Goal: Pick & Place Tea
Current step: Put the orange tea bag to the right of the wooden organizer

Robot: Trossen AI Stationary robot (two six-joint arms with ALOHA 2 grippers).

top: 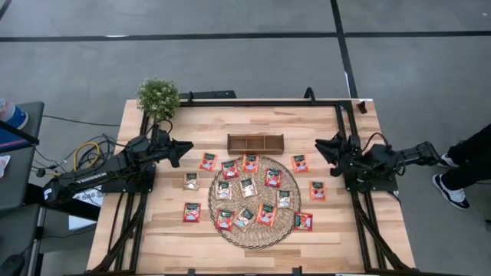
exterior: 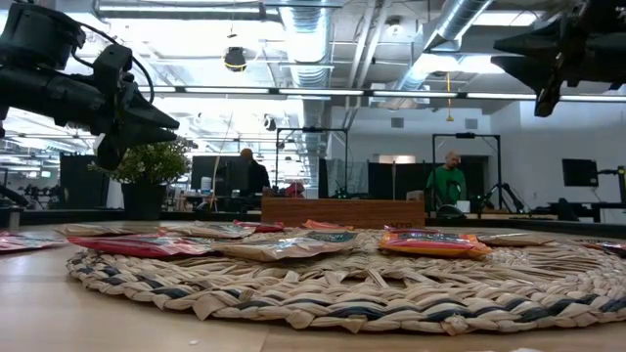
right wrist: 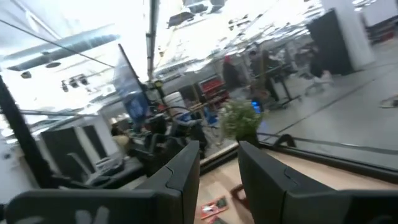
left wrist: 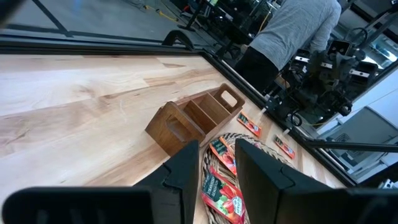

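Note:
Several tea sachets (top: 247,188), most red-orange and a few pale, lie flat on a round woven mat (top: 253,241). More lie on the wooden table around it (top: 191,212). A brown three-compartment tray (top: 255,143) stands just beyond the mat. My left gripper (top: 188,147) hovers at the table's left side, open, pointing toward the tray (left wrist: 193,115), with nothing between its fingers (left wrist: 217,146). My right gripper (top: 318,146) hovers at the right side, open and tilted slightly up, holding nothing (right wrist: 219,146). In the low view both hang well above the sachets (exterior: 430,242).
A potted plant (top: 159,97) stands at the far left corner. A black frame rail (top: 245,102) runs along the table's edges. A person's legs (top: 468,165) show beyond the right edge. Bare wood lies between the mat and the near edge (top: 253,261).

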